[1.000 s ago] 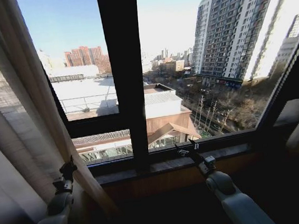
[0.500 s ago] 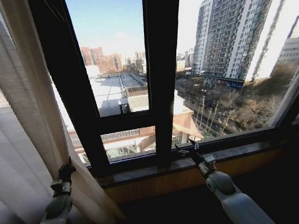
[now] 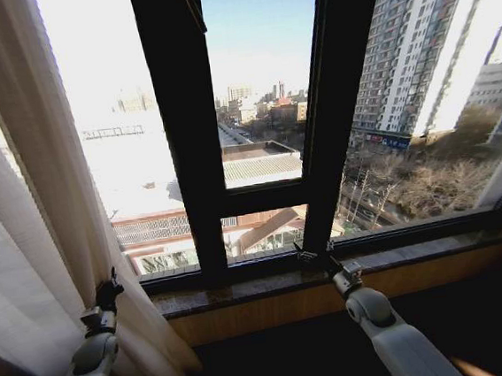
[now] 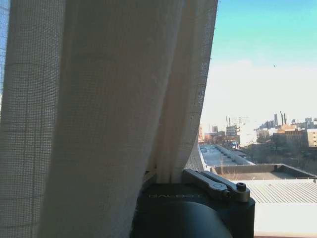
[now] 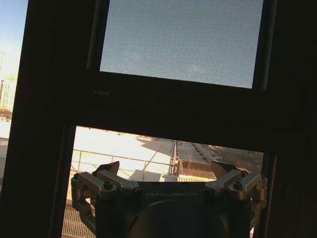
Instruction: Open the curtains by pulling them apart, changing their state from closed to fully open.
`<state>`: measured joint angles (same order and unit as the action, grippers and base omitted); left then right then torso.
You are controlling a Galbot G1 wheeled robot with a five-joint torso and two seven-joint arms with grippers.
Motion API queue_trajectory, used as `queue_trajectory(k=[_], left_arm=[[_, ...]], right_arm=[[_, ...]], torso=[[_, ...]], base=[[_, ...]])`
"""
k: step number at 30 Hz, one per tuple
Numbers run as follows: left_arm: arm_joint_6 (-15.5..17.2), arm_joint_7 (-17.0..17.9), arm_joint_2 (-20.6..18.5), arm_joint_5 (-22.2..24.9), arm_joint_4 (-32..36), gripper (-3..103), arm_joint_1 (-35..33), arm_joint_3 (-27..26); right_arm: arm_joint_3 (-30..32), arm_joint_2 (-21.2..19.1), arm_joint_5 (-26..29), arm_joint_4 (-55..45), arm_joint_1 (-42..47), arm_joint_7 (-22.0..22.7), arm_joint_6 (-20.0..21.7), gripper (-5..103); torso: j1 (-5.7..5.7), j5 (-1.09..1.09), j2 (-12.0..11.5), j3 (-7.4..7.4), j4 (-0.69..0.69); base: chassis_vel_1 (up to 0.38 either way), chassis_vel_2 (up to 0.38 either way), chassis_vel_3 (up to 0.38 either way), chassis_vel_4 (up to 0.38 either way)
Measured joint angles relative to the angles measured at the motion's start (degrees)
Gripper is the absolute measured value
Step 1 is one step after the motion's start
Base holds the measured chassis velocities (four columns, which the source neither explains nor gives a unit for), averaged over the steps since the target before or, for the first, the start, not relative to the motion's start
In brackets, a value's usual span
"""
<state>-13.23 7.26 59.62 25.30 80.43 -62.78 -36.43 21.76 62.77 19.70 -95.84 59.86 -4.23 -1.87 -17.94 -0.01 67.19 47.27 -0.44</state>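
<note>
Left gripper [image 3: 109, 289] is clamped on the inner edge of the curtains [image 3: 32, 218], and the left wrist view shows the sheer fabric pinched right at its fingers. To do this well, I'd keep that bite firm and drag sideways without yanking, so the weave doesn't slip out. Right gripper [image 3: 315, 255] hangs with jaws spread in front of the dark window frame [image 3: 186, 159], holding nothing. Below is a stone windowsill [image 3: 400, 255]; outside, the glass shows sunlit rooftops and 1 tall apartment block [image 3: 415, 39].
</note>
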Motion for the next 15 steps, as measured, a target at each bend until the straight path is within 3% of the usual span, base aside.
queue_trajectory(k=[15], left_arm=[[-0.37,-0.02,0.39,-0.13,0.37,0,-0.41,-0.18]], right_arm=[[0.0,0.0,0.0,0.0,0.0,0.0,0.0,100]], torso=[[0.0,0.0,0.0,0.0,0.01]], base=[[0.365,0.317,-0.367,-0.326]])
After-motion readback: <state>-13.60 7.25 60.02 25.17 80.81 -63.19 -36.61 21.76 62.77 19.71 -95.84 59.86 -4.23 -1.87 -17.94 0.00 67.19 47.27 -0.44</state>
